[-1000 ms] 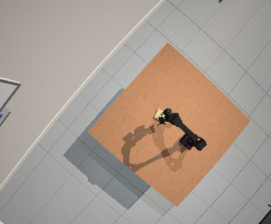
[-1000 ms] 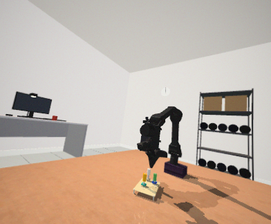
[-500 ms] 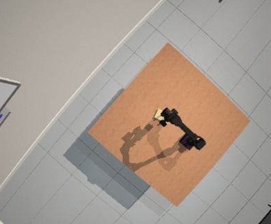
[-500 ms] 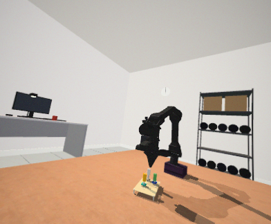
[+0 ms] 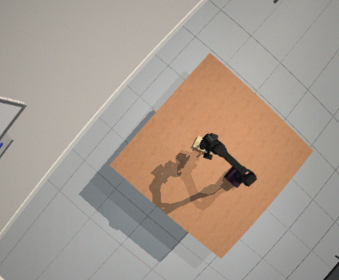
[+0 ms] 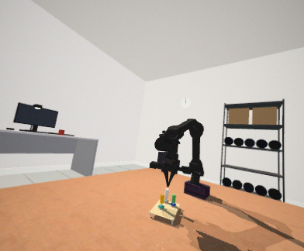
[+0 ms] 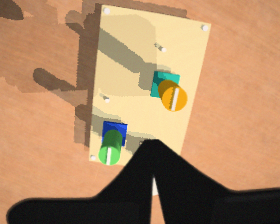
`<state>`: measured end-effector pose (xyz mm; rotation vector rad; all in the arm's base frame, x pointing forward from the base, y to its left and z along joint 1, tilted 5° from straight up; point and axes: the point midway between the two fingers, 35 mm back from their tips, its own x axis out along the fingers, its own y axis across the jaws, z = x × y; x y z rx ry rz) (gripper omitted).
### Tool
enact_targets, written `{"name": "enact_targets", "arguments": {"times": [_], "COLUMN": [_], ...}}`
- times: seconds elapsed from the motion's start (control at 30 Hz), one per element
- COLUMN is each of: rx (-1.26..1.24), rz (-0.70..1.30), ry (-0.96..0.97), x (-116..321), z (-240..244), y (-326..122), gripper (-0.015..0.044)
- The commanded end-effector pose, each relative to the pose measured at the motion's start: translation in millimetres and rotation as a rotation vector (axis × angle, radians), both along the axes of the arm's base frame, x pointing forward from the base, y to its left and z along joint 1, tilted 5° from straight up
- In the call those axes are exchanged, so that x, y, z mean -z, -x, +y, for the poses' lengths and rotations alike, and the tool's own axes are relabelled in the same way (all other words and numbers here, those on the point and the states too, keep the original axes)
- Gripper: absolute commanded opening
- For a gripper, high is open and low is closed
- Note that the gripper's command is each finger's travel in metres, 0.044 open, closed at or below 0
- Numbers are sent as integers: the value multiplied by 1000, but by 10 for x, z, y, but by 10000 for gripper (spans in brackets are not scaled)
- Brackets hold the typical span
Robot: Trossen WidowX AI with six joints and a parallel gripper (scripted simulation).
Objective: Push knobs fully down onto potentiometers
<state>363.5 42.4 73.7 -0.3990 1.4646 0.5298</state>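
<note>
The cream circuit board (image 5: 198,143) (image 6: 164,214) (image 7: 186,45) stands on short legs. An orange knob (image 6: 162,198) (image 7: 181,101) is over the teal potentiometer (image 6: 161,207) (image 7: 173,77). A green knob (image 6: 174,198) (image 7: 112,141) is over the blue potentiometer (image 6: 173,204) (image 7: 114,126). The views are too coarse to tell whether either knob sits against its potentiometer. My gripper (image 6: 168,186) (image 7: 151,146) is shut and empty. Its tips hang above the board, just over a white cylinder (image 6: 167,194) that the fingers mostly hide in the wrist view.
Thin pins (image 7: 163,49) (image 7: 106,99) stick up from the board. The arm's dark purple base (image 5: 233,176) (image 6: 196,190) stands on the wooden table (image 5: 207,86) (image 6: 81,209) behind the board in the exterior view. A shelf rack (image 6: 253,126) and a desk (image 6: 39,144) are beyond the table.
</note>
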Motion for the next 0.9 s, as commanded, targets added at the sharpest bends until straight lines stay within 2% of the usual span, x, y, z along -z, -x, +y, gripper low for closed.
{"name": "enact_targets", "arguments": {"times": [0.0, 0.87], "rx": [-155, -1055], "rz": [-7, -77], "ry": [10, 31], "x": [4, -58], "z": [-11, -27], "y": [-22, -132], "gripper": [0, 0]}}
